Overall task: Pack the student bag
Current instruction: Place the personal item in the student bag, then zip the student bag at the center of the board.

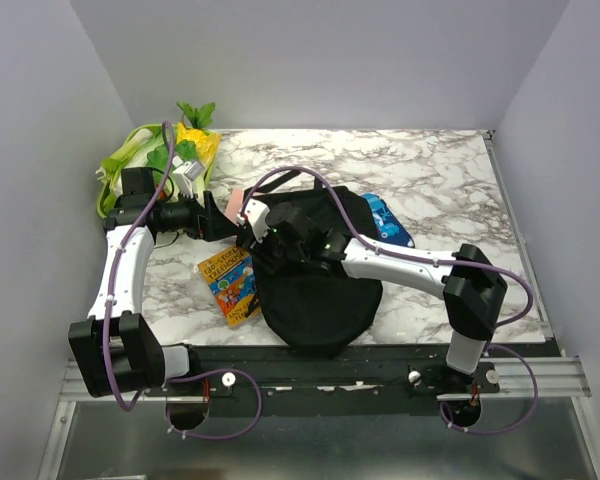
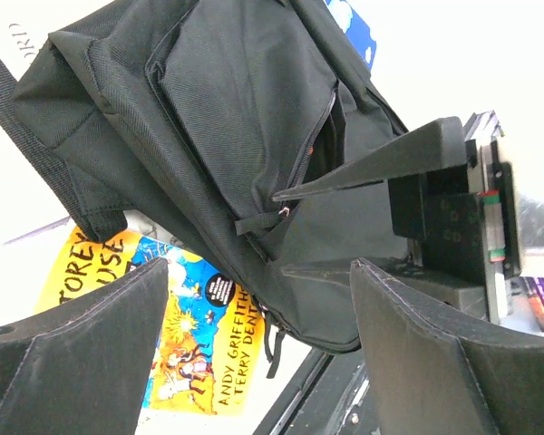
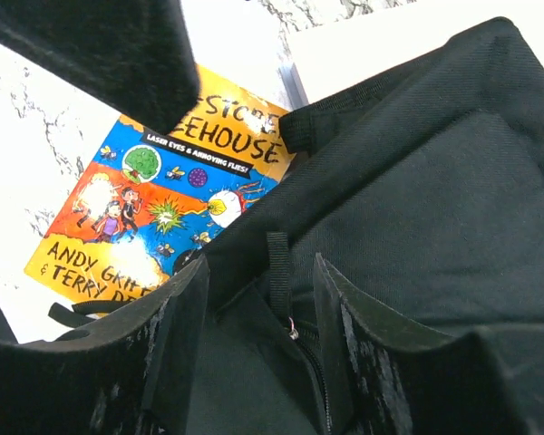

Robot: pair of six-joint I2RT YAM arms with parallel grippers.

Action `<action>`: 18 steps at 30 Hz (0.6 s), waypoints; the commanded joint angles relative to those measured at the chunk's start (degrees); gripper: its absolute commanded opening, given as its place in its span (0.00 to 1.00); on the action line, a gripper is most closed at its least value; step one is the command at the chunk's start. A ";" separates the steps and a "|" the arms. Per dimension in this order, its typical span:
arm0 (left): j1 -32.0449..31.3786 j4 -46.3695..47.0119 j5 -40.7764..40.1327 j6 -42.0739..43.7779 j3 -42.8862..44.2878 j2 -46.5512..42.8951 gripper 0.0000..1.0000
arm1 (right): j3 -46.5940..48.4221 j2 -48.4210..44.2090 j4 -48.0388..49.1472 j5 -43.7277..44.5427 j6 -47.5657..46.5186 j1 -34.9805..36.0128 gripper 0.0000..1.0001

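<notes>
A: Student bag (image 1: 315,300), where?

B: Mid desk (image 1: 430,180), slumped flat, front pocket up. The book (image 1: 230,285) is just left of the bag with one corner tucked under it. The blue glasses case (image 1: 388,222) is touching the bag's far right edge.

A: Handling?

B: Soft black fabric, floppy, no shape of its own. Looks light and will likely sag and fold if it's lifted by one spot. Best holds are the straps, the top edge, or the zipper pull (image 3: 276,272) for opening.

A: Fingers?

B: Left fingers (image 2: 417,362) are wide apart with nothing between them, just left of the bag. Right fingers (image 3: 372,362) are over the bag, apart, straddling the zipper pull, not clamped on it.

A: Contents?

B: I can't see inside the bag. The front pocket zip looks partly open, with a sliver of lining showing. The green basket (image 1: 120,165), far left of the bag, holds something yellow and something leafy green. I can't tell more.
</notes>
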 commanded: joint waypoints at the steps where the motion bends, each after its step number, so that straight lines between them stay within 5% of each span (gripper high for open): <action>1: 0.57 0.30 2.84 0.20 -0.69 -0.50 0.87 | 2.89 2.68 -1.27 2.27 -2.50 1.19 0.59; 18: 1.01 1.27 3.63 -0.50 -0.87 -0.32 0.88 | 2.98 6.90 -1.00 16.95 -6.01 3.21 0.61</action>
